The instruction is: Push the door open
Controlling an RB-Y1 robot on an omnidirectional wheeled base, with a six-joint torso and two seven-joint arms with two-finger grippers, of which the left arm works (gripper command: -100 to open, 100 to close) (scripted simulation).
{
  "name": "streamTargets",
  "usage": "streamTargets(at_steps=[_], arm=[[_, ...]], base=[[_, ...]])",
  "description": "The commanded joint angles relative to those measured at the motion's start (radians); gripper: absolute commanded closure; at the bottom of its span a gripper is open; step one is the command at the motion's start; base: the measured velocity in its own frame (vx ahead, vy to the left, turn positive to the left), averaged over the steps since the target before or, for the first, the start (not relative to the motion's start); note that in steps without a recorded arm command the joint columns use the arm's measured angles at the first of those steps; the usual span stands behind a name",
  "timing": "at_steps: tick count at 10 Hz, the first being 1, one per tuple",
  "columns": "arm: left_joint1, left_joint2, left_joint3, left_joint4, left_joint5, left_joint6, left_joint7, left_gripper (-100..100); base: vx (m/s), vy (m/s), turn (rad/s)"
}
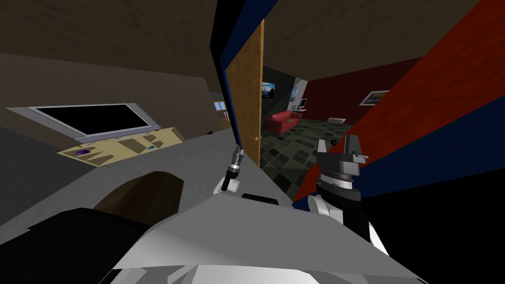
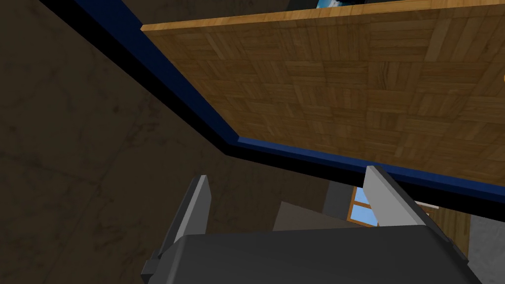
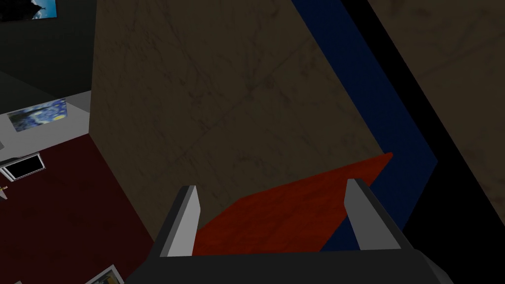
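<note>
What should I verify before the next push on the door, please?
1. Door ajar, room beyond visible: ok.
2. Left gripper close to door, by the blue frame: ok.
3. Left fingers touching door: cannot tell.
4. Left fingers open: ok.
5. Right gripper apart from door, fingers open: ok.

A red sofa [image 1: 280, 122] stands on chequered floor [image 1: 291, 158].

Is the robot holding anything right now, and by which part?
Nothing. The left gripper, by the brown wooden door, and the right gripper are open, empty.
</note>
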Motion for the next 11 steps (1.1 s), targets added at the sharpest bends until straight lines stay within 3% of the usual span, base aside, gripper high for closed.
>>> streamTargets(at_steps=[1,3,4,11], arm=[[-0.011,0.0,-0.014,0.034,-0.008,-0.008,0.008,-100],[-0.031,0.002,-0.029,0.084,-0.017,-0.017,0.017,-100],[-0.031,0.002,-0.029,0.084,-0.017,-0.017,0.017,-100],[-0.099,0.004,-0.081,0.259,-0.049,-0.051,0.052,-100]], base=[[0.095,0.071,-0.027],[0.106,0.075,-0.021],[0.07,0.052,-0.012],[0.085,0.067,-0.023]])
